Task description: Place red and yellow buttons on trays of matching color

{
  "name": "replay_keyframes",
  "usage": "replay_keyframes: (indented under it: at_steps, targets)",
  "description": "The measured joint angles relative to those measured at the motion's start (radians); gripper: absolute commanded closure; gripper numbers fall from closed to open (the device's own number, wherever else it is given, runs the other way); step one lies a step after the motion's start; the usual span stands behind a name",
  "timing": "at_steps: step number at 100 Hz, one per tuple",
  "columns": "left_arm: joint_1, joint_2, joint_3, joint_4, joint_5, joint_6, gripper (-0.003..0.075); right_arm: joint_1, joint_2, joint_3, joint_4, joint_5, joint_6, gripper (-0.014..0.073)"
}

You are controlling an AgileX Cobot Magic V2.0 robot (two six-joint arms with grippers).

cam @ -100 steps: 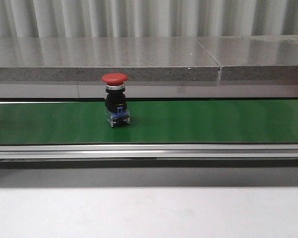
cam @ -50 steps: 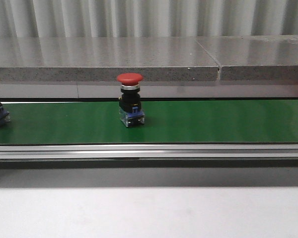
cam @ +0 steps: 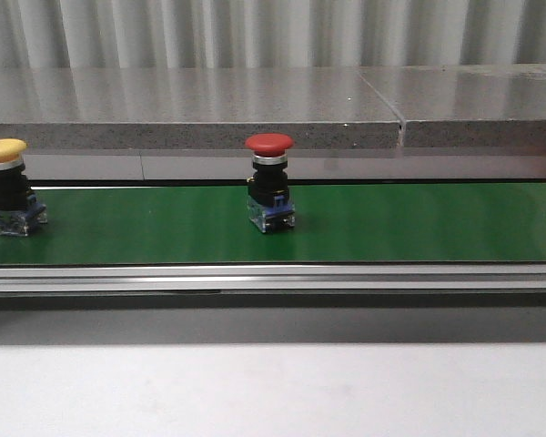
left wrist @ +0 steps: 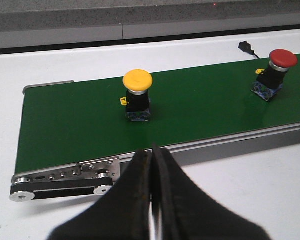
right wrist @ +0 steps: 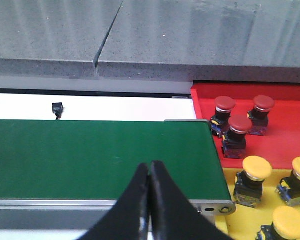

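**Setting: wall, ledge and work surface**

- Rear wall [cam: 255, 32]: corrugated metal sheeting, pale grey, vertical ribs, soft streaks of reflected light.
- Stone ledge [cam: 191, 114]: grey speckled slab running the full width below the wall; polished top shows a dull sheen; one seam [cam: 382, 100] divides it right of centre.
- Base strip [cam: 346, 166]: lighter grey band under the ledge front.
- Counter [cam: 273, 391]: plain white, matte, evenly lit, lying in the foreground.
- Small black plug with cord [left wrist: 246, 46]: lies on the white counter near the ledge.
- Light: diffuse, no hard shadows.
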Motion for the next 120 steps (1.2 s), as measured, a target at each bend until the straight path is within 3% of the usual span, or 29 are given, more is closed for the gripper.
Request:
replay_keyframes:
  at_steps: [51,65,80,92,120]
  targets:
    - [0.0,0.0,0.002,0.0,0.0,0.0,0.0741,0.0,0.478,-0.339,0.047,0.074,0.0,0.0648]
    - [0.0,0.0,0.002,0.0,0.0,0.0,0.0741,0.0,0.587,-0.414,0.102,0.095,0.0,0.0501]
    - [0.0,0.0,0.002,0.0,0.0,0.0,0.0741,0.0,0.676,-0.481,0.161,0.132,-0.018,0.022]
    - [0.0,0.0,0.002,0.0,0.0,0.0,0.0741,0.005,0.748,-0.538,0.189,0.172,-0.031,0.0084]
    - [0.0,0.0,0.002,0.0,0.0,0.0,0.0741,0.118,0.903,-0.679,0.195,0.274,-0.09,0.0064]
